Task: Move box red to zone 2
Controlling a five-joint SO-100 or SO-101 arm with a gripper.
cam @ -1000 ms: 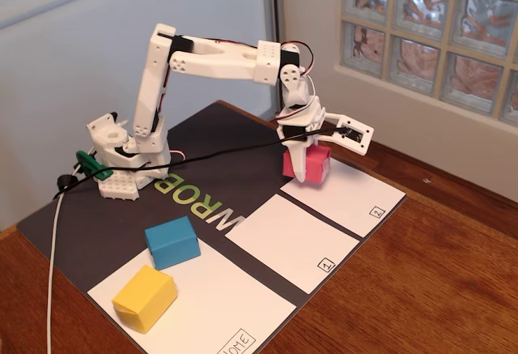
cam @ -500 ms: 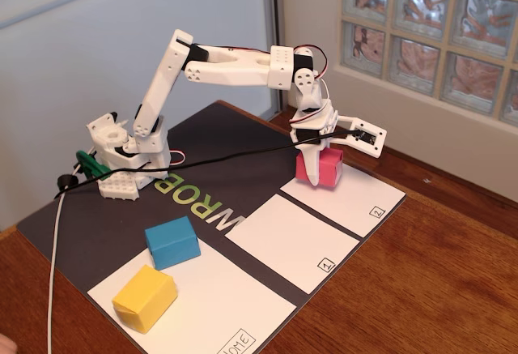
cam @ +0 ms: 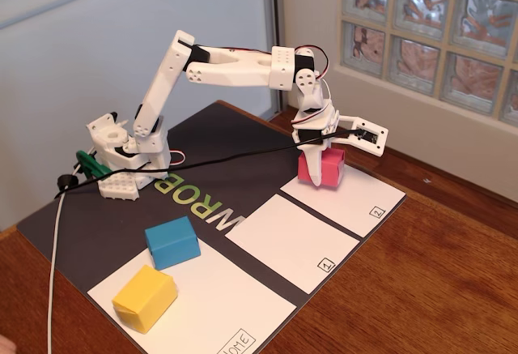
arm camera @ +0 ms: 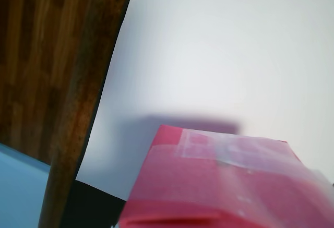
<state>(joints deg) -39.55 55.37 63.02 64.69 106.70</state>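
Where a wooden table (cam: 437,273) met a glass-block window (cam: 429,30), a dark mat (cam: 89,216) carried white zones; zone 2 (cam: 356,196) lay at its far right corner. White arm (cam: 235,66) reached out level from its base at the mat's far left edge, wrist bent down. Gripper (cam: 317,162) was clamped on the red box (cam: 326,166), over zone 2's far end. Blue box (cam: 171,242) and yellow box (cam: 144,298) sat near the mat's near-left edge.

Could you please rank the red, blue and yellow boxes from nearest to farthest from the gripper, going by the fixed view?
1. Red box: right at the gripper, on the white zone marked 2.
2. Blue box: lower left, at the white home zone's edge.
3. Yellow box: farthest, on the white home zone.
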